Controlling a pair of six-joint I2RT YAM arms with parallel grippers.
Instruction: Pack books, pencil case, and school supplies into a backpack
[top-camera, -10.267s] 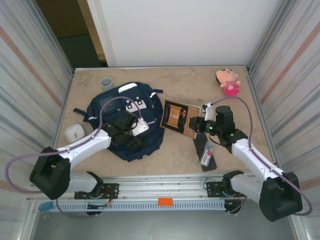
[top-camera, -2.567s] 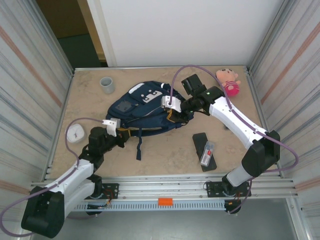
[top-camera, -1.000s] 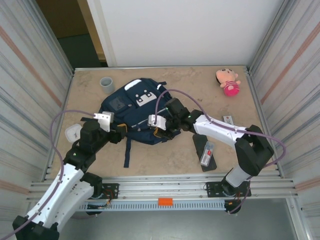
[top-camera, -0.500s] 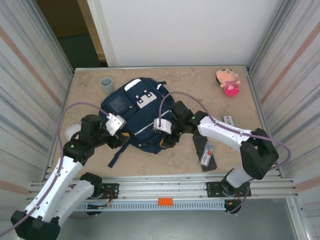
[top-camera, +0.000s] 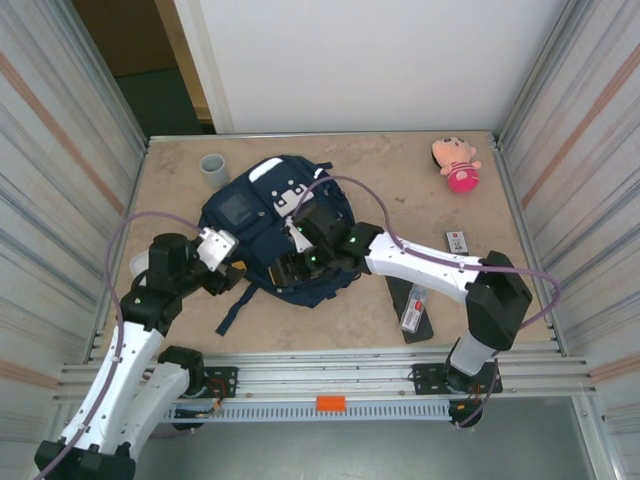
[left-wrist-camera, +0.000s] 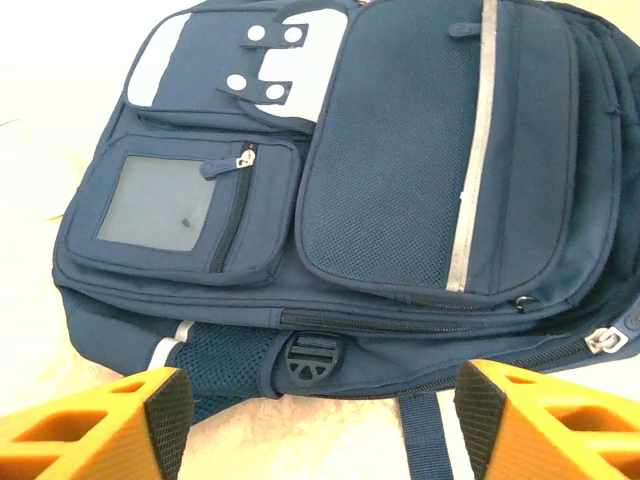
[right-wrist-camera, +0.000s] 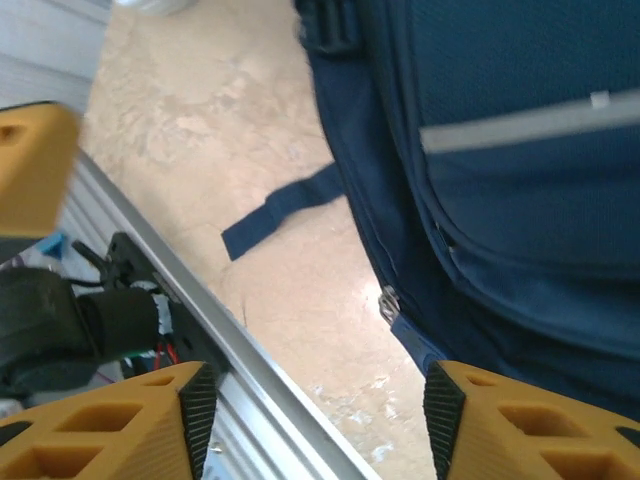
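Backpack (top-camera: 250, 210) flat on table (top-camera: 380, 180), front pocket up, strap (top-camera: 235, 310) trailing off its near edge. Left gripper (left-wrist-camera: 320, 400) released, empty, just off the backpack's near-left edge. Right gripper (right-wrist-camera: 315, 395) jaws apart, gripping nothing, over the backpack's near edge. Case (top-camera: 400, 285) right of backpack, apart from it. Packet (top-camera: 414, 308) lies on the case.

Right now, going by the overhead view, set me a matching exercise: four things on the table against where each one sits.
Things:
1. cup
2. doll
3. pencil case
4. backpack

Places:
a. far right corner
b. near right, under the packet
c. far left side
d. centre-left, pockets facing up

Pairs: 1-c, 2-a, 3-b, 4-d
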